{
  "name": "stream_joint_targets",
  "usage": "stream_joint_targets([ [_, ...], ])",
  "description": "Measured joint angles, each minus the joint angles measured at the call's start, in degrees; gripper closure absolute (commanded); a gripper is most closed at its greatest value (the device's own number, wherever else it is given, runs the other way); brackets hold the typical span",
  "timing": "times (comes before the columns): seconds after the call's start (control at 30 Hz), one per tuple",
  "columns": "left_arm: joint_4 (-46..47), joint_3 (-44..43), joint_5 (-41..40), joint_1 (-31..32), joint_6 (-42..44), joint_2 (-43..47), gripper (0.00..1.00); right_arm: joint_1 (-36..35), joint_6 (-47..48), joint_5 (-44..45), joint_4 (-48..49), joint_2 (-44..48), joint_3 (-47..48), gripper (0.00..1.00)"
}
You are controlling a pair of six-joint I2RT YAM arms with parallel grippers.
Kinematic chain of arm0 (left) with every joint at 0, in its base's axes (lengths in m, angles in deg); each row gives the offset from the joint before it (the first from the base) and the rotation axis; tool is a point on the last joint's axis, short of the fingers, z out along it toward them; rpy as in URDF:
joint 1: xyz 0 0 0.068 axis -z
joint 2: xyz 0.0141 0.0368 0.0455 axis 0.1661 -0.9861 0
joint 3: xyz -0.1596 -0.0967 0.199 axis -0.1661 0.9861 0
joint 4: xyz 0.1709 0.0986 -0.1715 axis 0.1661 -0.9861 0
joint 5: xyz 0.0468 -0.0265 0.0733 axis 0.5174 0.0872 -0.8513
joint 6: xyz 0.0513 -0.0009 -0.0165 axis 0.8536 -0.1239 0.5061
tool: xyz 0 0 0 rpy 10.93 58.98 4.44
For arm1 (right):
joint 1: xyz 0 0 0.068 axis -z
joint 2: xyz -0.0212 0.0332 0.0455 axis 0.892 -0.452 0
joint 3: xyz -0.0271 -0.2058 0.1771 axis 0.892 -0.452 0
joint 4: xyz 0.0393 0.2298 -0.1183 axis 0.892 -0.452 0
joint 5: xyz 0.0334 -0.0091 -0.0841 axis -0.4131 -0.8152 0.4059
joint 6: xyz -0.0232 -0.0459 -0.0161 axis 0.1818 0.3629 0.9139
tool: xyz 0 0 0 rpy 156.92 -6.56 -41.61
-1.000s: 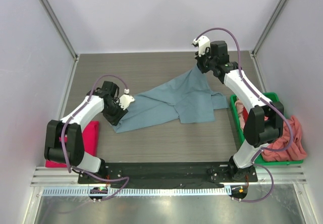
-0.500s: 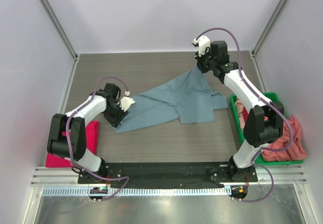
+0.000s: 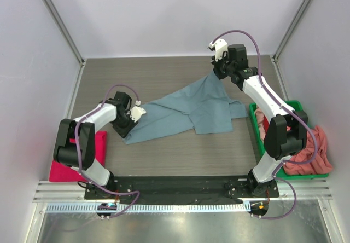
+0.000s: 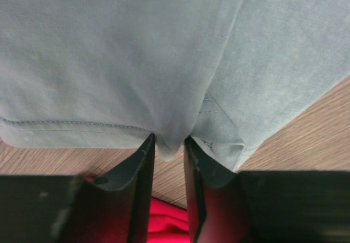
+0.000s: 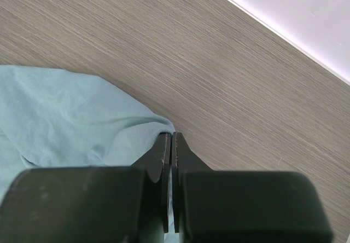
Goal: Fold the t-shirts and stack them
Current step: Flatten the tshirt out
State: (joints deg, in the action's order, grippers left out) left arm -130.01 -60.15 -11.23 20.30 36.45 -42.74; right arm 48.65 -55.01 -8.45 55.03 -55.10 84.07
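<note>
A folded magenta-pink t-shirt (image 3: 97, 144) lies at the near left corner of the grey wood-grain table (image 3: 164, 79), the start of the stack. Just beyond it the left claw (image 4: 169, 142) sits low at the near left corner of the dusty grey-blue t-shirt (image 3: 186, 109), jaws narrow, with a tuck of the stitched hem nipped between them. That bite looks shallow. I would judge it wise to set it deeper before pulling, or the cloth may slip out. The grey-blue t-shirt lies crumpled across the middle of the table. Toward the far right corner, the right claw (image 5: 171, 136) is closed on a tip of the cloth and draws it up into a peak. The step in hand appears to be spreading the shirt flat. Both claws should pull apart evenly and keep the cloth low, so that the creases go out without dragging it off centre.

At the right edge stands a green plastic bin (image 3: 296, 104). Salmon-pink cloth (image 3: 320, 150) fills it and spills over its right rim, and a red cloth (image 3: 263, 123) shows at its far left side.
</note>
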Motion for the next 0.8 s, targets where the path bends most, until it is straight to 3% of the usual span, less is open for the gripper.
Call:
stream_joint_targets([
  [0.37, 0.33, -0.55, -0.79, -0.66, 0.46, -0.46, 0.98, 0.0, -0.04, -0.24, 0.0, -0.02, 0.0, 0.99],
  [0.8, -0.83, -6.01, -2.03, -1.92, 1.84, 3.23, 1.0, 0.17, 1.97, -0.17, 0.07, -1.99, 0.0, 0.99],
])
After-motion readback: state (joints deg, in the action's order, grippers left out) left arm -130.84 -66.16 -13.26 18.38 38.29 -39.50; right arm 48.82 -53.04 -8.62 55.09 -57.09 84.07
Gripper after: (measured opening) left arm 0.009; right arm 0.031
